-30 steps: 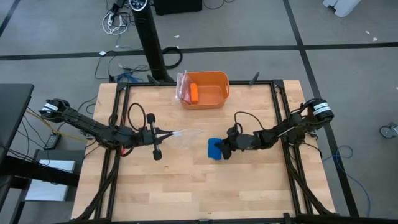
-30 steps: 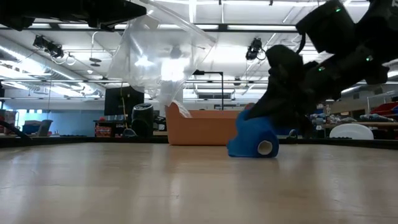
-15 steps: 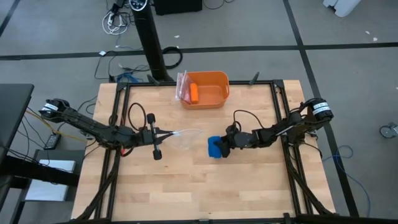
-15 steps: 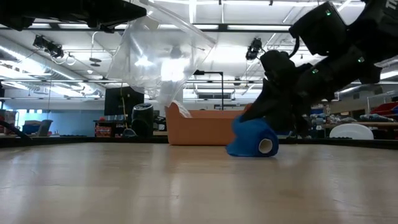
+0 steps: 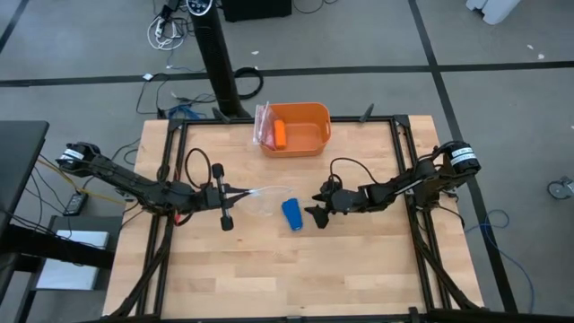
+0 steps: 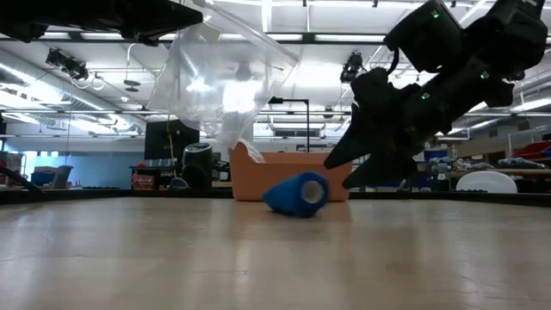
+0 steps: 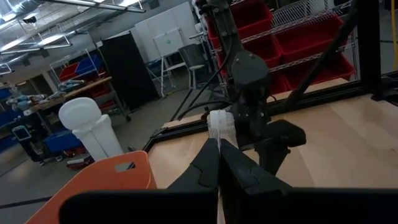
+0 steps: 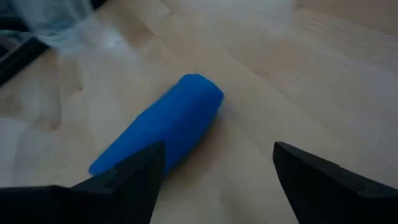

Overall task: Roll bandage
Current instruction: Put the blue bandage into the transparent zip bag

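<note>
Robotics lab or workshop, red storage bins on wire racks, ceiling strip lights, grey floor

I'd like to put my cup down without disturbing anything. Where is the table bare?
The near half of the table is bare wood. The middle is crowded: the left gripper pinches a clear bag beside the bandage and the open right gripper. The orange bin sits at the far edge.

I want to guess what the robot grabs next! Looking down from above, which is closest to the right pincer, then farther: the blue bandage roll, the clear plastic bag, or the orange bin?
1. Bandage roll: lying just beside the open right pincer, on its left.
2. Plastic bag: farther left, pinched by the left pincer.
3. Orange bin: farthest, at the table's back edge.
</note>
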### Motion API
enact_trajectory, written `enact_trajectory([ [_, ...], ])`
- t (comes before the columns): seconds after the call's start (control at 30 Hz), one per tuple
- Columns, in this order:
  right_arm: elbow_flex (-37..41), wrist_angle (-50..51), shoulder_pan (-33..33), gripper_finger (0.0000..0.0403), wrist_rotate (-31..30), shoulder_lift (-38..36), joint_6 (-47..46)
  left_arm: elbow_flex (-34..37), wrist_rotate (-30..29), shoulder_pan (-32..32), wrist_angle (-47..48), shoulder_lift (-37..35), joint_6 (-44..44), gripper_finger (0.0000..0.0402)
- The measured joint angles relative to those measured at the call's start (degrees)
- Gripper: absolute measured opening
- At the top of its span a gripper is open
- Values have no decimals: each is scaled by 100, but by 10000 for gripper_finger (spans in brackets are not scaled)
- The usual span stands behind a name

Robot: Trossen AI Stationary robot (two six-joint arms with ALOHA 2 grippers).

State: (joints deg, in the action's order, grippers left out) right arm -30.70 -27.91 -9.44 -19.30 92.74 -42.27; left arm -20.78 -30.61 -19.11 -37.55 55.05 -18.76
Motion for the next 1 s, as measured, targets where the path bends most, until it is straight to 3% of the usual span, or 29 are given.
enact_trajectory([
  [0.17, -2, -391, -197, 247, 104, -6, 359, 0, 0, 0, 19, 0, 1, 2],
  [0.33, -67, -914, -420, 118, 112, -10, 746, -1, -1, 0, 115, 0, 113, 2],
  [0.43, -323, -498, -452, 42, 109, -11, 627, -2, -2, 2, 258, 2, 204, 2],
  [0.5, -570, 109, -452, 23, 203, -12, 322, -2, -4, 0, 300, 2, 323, 2],
  [0.63, -1173, 1029, -476, 58, 263, -12, -179, -2, -4, 1, 372, 2, 411, 2],
  [0.83, -1852, 2160, -511, 203, -386, -10, -544, -2, -7, 2, 467, 2, 407, 2],
  [1.0, -1888, 2562, -475, 311, -498, 98, -976, -2, -9, 2, 514, 2, 409, 2],
])
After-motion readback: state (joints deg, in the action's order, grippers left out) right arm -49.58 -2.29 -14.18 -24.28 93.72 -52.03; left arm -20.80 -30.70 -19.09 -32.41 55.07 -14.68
